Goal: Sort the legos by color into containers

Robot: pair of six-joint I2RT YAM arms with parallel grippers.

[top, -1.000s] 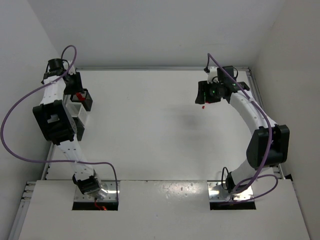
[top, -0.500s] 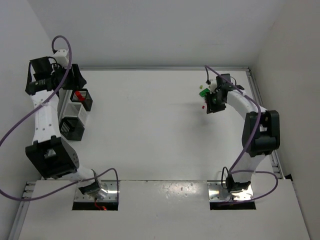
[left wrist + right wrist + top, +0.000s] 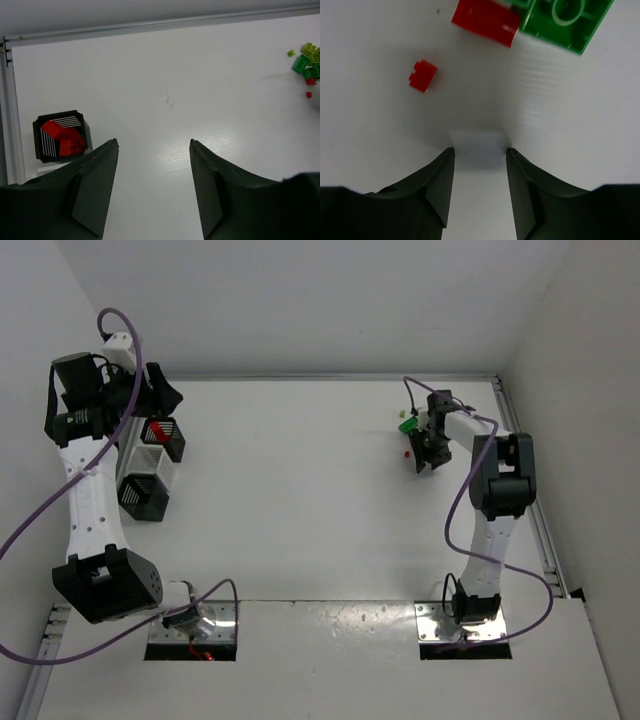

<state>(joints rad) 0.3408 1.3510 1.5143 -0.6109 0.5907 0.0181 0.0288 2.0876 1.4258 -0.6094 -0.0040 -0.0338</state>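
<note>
Bins [image 3: 150, 462] stand in a row at the left edge of the table [image 3: 300, 530]. Red bricks [image 3: 62, 137] lie in the far black bin [image 3: 59, 115], so the red sorting looks begun. What the white bin [image 3: 148, 460] and the near black bin [image 3: 140, 498] hold cannot be told.

Left tool [image 3: 152, 145] hangs above the table beside the far black bin, jaws spread with nothing between them.

Well apart, at the far right, unsorted legos [image 3: 407, 425] lie in a small heap of green, yellow-green and red. Right tool [image 3: 480, 150] hovers low just beside the heap, jaws parted over bare table and grasping nothing. A small red brick [image 3: 422, 76] lies just ahead to one side. Beyond it, a larger red one [image 3: 487, 20] touches a green brick [image 3: 565, 20].

Most of the work seems left: no green is visibly binned, and reds remain on the table too.
</note>
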